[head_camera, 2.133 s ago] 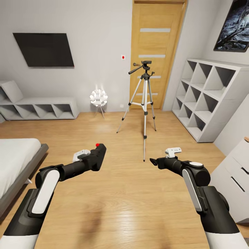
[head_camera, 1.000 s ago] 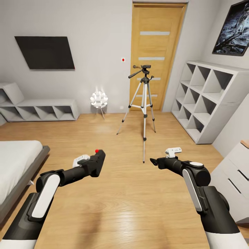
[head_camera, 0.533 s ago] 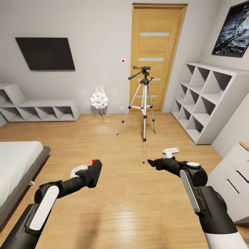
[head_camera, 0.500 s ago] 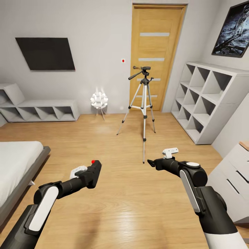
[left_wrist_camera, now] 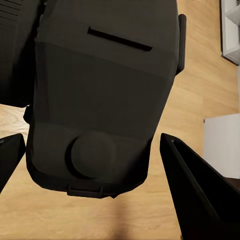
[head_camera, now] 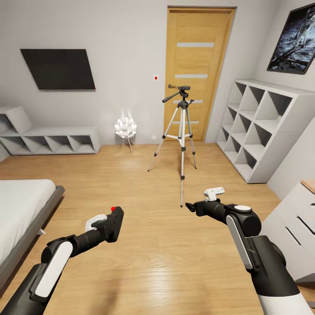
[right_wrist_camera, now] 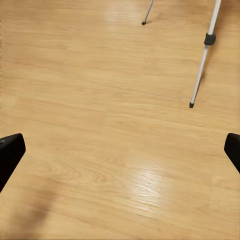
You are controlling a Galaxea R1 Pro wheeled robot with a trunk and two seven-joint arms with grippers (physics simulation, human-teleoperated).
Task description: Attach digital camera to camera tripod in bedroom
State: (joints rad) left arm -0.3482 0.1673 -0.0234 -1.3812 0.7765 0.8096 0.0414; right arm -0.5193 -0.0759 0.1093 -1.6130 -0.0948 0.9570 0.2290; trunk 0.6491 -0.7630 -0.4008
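The digital camera (head_camera: 115, 223), a matte-black box with a red button on top, sits in my left gripper (head_camera: 109, 227) low over the wood floor, at the left of the head view. In the left wrist view its dark body (left_wrist_camera: 100, 100) lies between the two fingers (left_wrist_camera: 192, 190). The camera tripod (head_camera: 182, 131) stands with silver legs spread in front of the door, well beyond both arms. My right gripper (head_camera: 190, 206) hangs open and holds nothing, short of the tripod's nearest foot. The right wrist view shows a tripod leg (right_wrist_camera: 202, 67) over bare planks.
A wooden door (head_camera: 199, 74) is behind the tripod. White cube shelves (head_camera: 262, 127) line the right wall, with a white dresser (head_camera: 297, 227) nearer. The bed (head_camera: 22, 201) is at the left. A low shelf (head_camera: 48, 138) and a white lamp (head_camera: 125, 127) stand by the far wall.
My left arm has dropped lower and leftward with the camera still in its grip. The whole view has shifted slightly, so the tripod looks a bit farther. The right gripper barely moved.
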